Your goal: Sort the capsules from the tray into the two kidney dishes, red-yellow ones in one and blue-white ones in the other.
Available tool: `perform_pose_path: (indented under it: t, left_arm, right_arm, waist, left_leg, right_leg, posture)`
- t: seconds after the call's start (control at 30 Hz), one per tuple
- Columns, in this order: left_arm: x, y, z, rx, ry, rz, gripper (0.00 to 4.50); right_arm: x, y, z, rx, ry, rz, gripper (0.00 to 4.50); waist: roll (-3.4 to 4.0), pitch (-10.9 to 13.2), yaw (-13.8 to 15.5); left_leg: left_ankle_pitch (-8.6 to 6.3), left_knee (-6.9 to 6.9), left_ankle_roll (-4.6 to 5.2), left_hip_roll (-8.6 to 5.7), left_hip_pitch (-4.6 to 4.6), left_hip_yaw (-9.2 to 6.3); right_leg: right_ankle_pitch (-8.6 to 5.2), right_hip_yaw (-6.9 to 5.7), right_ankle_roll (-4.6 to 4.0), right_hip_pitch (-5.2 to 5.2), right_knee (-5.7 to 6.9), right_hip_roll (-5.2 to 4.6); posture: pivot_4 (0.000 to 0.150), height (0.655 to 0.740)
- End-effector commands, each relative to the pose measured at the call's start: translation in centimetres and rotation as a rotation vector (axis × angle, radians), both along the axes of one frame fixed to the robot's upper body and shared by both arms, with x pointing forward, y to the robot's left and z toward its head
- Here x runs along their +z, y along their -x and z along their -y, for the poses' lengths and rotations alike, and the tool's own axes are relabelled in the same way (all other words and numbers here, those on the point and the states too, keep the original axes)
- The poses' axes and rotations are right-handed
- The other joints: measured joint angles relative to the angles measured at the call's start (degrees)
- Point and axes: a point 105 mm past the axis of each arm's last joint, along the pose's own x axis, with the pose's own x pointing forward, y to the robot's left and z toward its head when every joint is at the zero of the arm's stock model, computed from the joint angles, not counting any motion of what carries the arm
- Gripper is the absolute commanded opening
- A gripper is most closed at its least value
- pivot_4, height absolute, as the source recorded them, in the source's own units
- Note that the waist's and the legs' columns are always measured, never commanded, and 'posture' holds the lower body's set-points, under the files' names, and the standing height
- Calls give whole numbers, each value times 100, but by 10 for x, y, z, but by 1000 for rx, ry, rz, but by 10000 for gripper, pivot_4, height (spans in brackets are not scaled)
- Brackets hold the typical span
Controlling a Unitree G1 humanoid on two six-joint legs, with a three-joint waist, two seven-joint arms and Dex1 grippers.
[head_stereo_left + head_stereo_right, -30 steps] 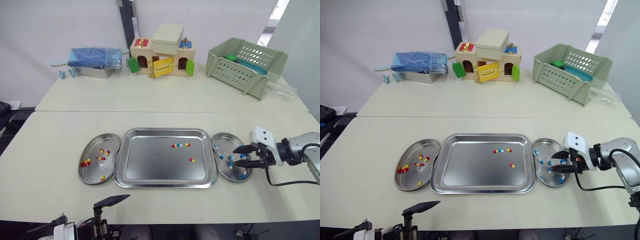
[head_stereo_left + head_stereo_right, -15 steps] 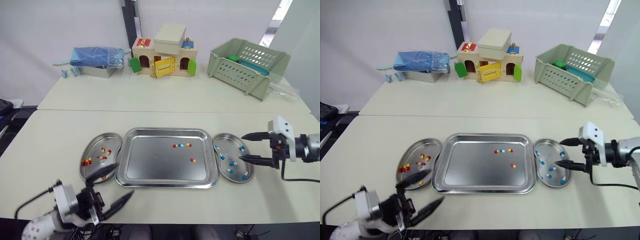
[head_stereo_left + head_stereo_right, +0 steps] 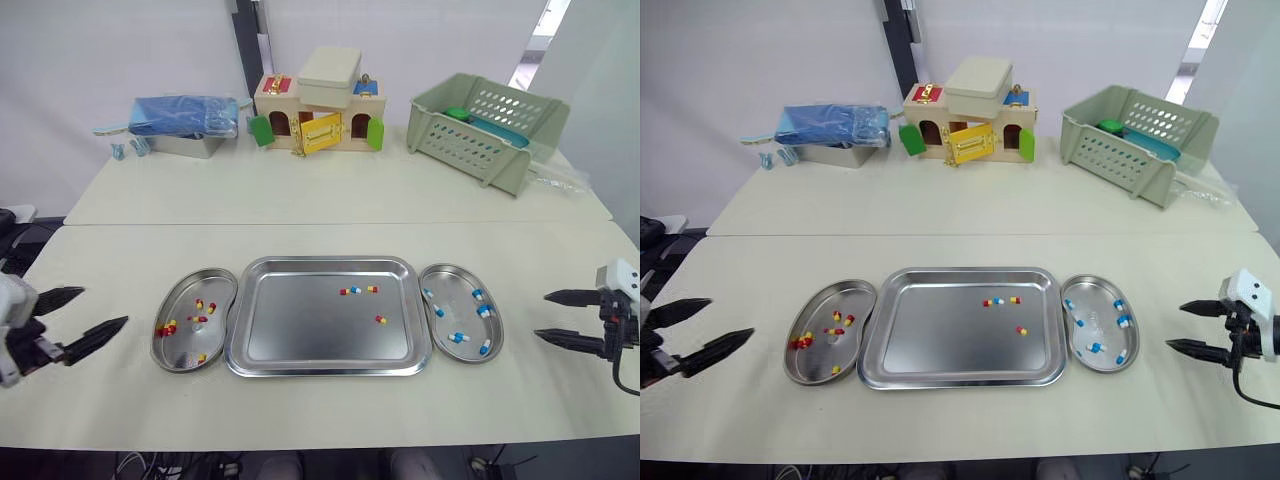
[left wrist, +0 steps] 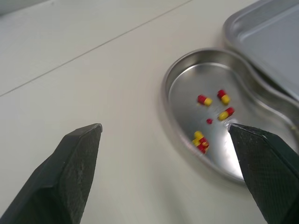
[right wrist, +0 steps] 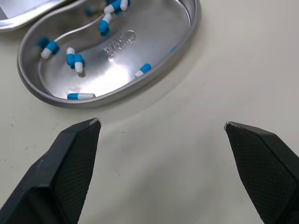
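Observation:
A steel tray lies mid-table with three red-yellow capsules and one blue-white capsule in it. The left kidney dish touches the tray and holds several red-yellow capsules. The right kidney dish holds several blue-white capsules. My left gripper hovers left of the left dish, open and empty. My right gripper sits right of the right dish, open and empty. Each wrist view shows its dish beyond the spread fingers.
A toy house, a green basket and a blue bag on a metal box stand along the far table. Bare tabletop surrounds the tray and dishes on all sides.
My right gripper has drawn back rightwards from over the right dish and spread wide. My left gripper has swung from the table's front edge out to the far left.

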Motion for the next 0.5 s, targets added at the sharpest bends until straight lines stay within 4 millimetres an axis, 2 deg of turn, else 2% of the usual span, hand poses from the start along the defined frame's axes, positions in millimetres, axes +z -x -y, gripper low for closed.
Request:
perform_pose_path:
  t: [0.03, 0.17, 0.5]
  left_arm:
    - [8, 3, -28, 49, -74, 12, 45000]
    - [8, 2, -37, 53, -82, 13, 45000]
    - [-3, 2, -33, 34, -87, -18, 45000]
  right_arm:
    - [7, 4, 6, 2, 10, 52, 44808]
    - [4, 6, 6, 15, 10, 64, 44808]
    - [5, 4, 7, 12, -1, 88, 44808]
  waist:
    - [1, 0, -6]
    - [1, 1, -23]
    - [1, 0, -31]
  left_leg:
    - [0, 0, 0, 0, 0, 1]
    - [0, -1, 0, 0, 0, 3]
    - [0, -1, -1, 2, 0, 2]
  right_leg:
    - [0, 1, 0, 0, 0, 0]
    - [0, 1, 0, 0, 0, -1]
    - [0, 1, 1, 1, 2, -1]
  posture:
    - [1500, 7400]
    - [1500, 7400]
    - [1500, 7400]
